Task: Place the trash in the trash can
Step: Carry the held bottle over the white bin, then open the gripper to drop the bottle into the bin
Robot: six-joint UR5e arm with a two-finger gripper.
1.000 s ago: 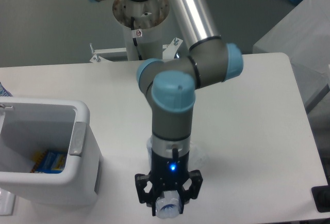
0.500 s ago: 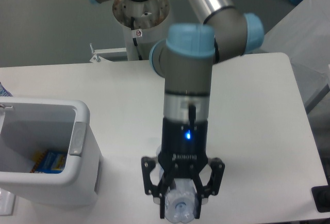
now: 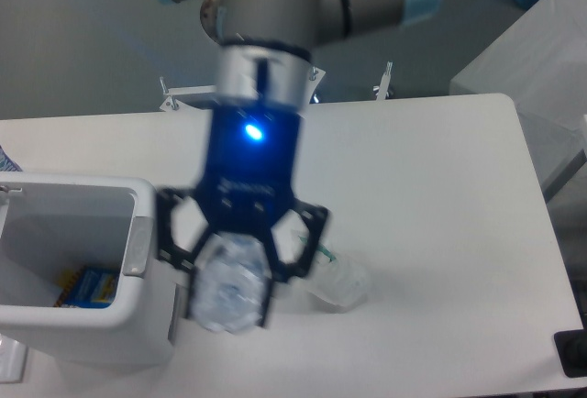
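Observation:
My gripper (image 3: 234, 299) is shut on the clear crushed plastic bottle (image 3: 227, 288) and holds it high above the table, close to the camera and blurred, just right of the trash can (image 3: 138, 320). The bottle's blue cap is hidden. The trash can is a white rectangular bin with a grey strip (image 3: 139, 244) on its right rim, at the left front of the table. A blue and yellow item (image 3: 88, 287) lies inside it. The crumpled clear wrapper (image 3: 337, 281) with a green bit lies on the table right of my gripper.
The white table (image 3: 431, 196) runs to its right edge near a grey surface (image 3: 532, 59) at the far right. The arm's base column (image 3: 248, 49) stands behind the table. A dark object (image 3: 573, 354) sits at the lower right corner.
My gripper has lifted the bottle off the table and moved up and left toward the trash can. The wrapper, hidden under the arm before, now shows on the table.

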